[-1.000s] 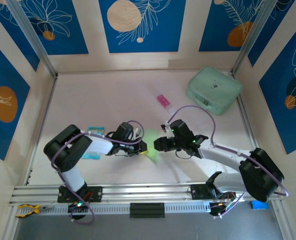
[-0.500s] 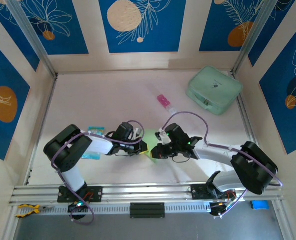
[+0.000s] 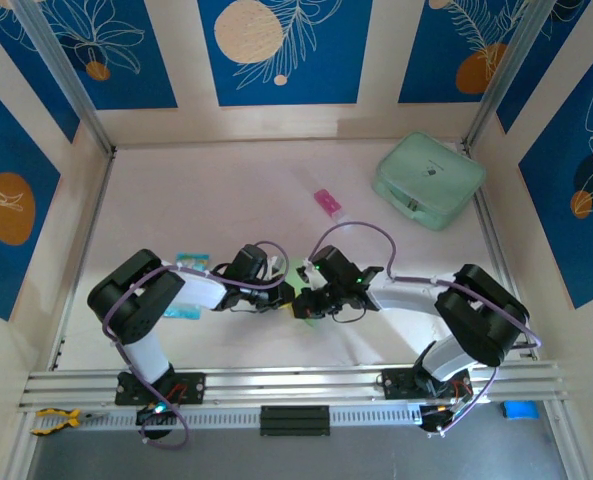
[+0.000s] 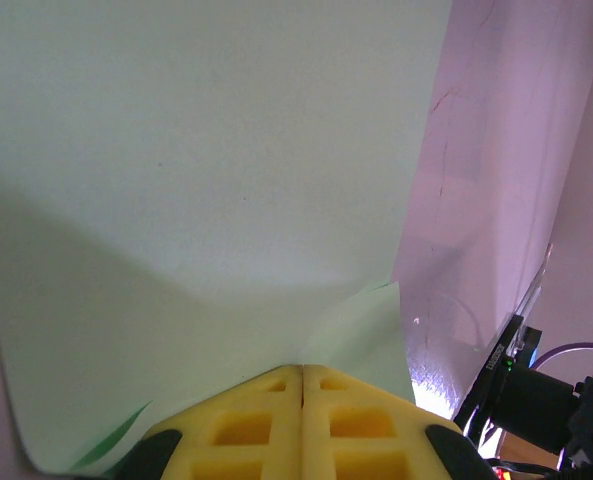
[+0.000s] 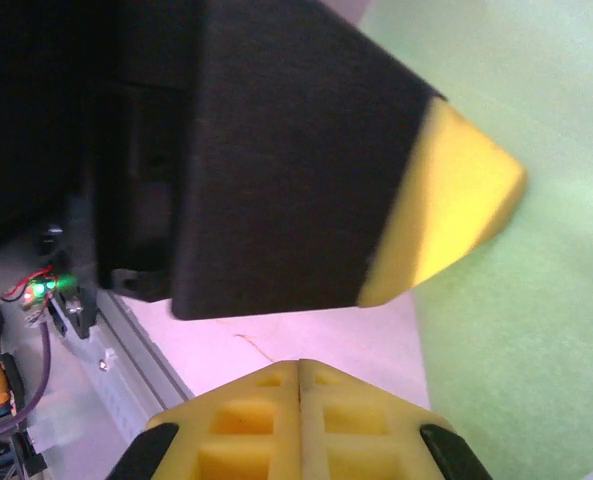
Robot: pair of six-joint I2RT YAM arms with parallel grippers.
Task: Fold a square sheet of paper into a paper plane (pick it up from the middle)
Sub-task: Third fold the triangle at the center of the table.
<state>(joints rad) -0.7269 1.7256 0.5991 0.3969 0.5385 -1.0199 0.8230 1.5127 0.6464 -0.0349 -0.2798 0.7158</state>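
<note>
Mostly smooth pale-green paper (image 4: pixel 206 150), folded flap, clamped by left gripper (image 4: pixel 302 374)

The square sheet of paper (image 4: pixel 206 180) is thin, pale lime-green and unmarked. Its near edge is pinched between the closed pads of the left gripper (image 4: pixel 301 372), and it spreads broadly ahead of those fingertips. It is not flat: a soft bend runs across it, and a small flap overlaps it low down, just beside the pads. Its green surface lies ahead and to one side of the right gripper (image 5: pixel 298 365), apart from that gripper's closed pads.
</note>
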